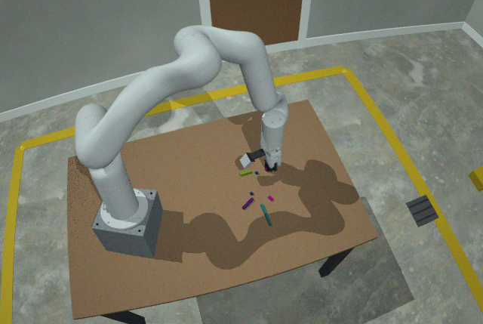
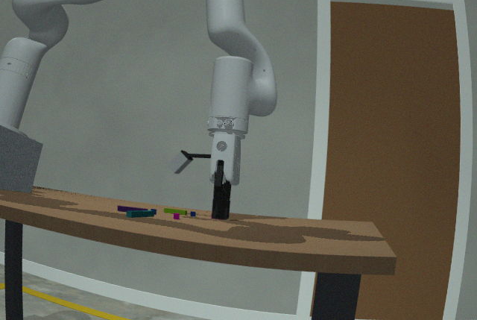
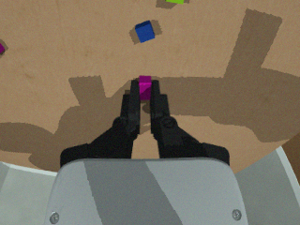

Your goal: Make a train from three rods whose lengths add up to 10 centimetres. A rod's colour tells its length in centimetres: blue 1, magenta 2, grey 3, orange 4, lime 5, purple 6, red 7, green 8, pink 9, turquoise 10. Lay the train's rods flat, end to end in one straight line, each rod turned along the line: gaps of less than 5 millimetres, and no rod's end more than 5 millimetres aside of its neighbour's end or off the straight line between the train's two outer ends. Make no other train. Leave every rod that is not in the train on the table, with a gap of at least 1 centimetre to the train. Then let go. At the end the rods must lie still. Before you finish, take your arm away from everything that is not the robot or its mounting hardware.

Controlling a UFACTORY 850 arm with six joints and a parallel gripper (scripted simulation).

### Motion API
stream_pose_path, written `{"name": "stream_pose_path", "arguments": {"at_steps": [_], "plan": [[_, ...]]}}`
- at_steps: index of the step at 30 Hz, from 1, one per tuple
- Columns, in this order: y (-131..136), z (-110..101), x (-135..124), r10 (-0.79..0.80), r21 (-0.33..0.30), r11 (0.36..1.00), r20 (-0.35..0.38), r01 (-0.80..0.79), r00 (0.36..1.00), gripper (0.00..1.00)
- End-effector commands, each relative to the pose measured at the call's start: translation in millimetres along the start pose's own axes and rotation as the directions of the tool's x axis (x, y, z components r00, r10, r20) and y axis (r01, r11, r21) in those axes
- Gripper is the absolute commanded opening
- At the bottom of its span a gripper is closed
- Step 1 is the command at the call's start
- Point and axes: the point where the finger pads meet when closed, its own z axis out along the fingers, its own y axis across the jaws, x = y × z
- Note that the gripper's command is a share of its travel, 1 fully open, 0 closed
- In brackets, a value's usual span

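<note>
My gripper (image 1: pixel 271 168) (image 2: pixel 220 217) (image 3: pixel 144 92) is shut on a magenta rod (image 1: pixel 266 168) (image 3: pixel 145 83), low at the table. A blue rod (image 1: pixel 256 172) (image 2: pixel 192 213) (image 3: pixel 144 31) lies a little apart from it, and a lime rod (image 1: pixel 245 173) (image 2: pixel 175 211) (image 3: pixel 175 1) lies beyond that one. A second blue rod (image 1: pixel 251 193) (image 2: pixel 153 209) lies near the end of the purple rod (image 1: pixel 247 203) (image 2: pixel 131 208). A second magenta rod (image 1: pixel 270 198) (image 2: pixel 176 216) (image 3: pixel 1 48) lies near the turquoise rod (image 1: pixel 266 214) (image 2: pixel 140 213). No rods are seen joined end to end.
The table (image 1: pixel 202 180) (image 2: pixel 346 231) carries the arm's grey base block (image 1: pixel 128 234) (image 2: pixel 17 162) at its left. The arm's shadow falls across the table around the rods. A small white panel on a black bracket (image 1: pixel 256 155) sticks out from the gripper's side above the table.
</note>
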Motion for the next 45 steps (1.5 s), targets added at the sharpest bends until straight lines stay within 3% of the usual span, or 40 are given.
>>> {"name": "stream_pose_path", "arguments": {"at_steps": [1, 8, 13, 15, 22, 26, 40, 45], "plan": [[0, -1, -1, 0.0, 0.0, 1.0, 0.002, 0.0, 1.0, 0.04], [0, -4, -1, 0.0, 0.0, 1.0, 0.002, 0.0, 1.0, 0.04], [0, -26, -1, 0.0, 0.0, 1.0, 0.002, 0.0, 1.0, 0.04], [0, -26, -1, 0.0, 0.0, 1.0, 0.002, 0.0, 1.0, 0.04], [0, -78, -1, 0.0, 0.0, 1.0, 0.002, 0.0, 1.0, 0.04], [0, -97, -1, 0.0, 0.0, 1.0, 0.002, 0.0, 1.0, 0.04], [-1, -101, -1, 0.011, 0.0, 1.0, 0.002, -0.011, 1.0, 0.04], [-29, -101, 4, 0.207, 0.0, 0.978, 0.002, -0.207, 0.978, 0.04]]}}
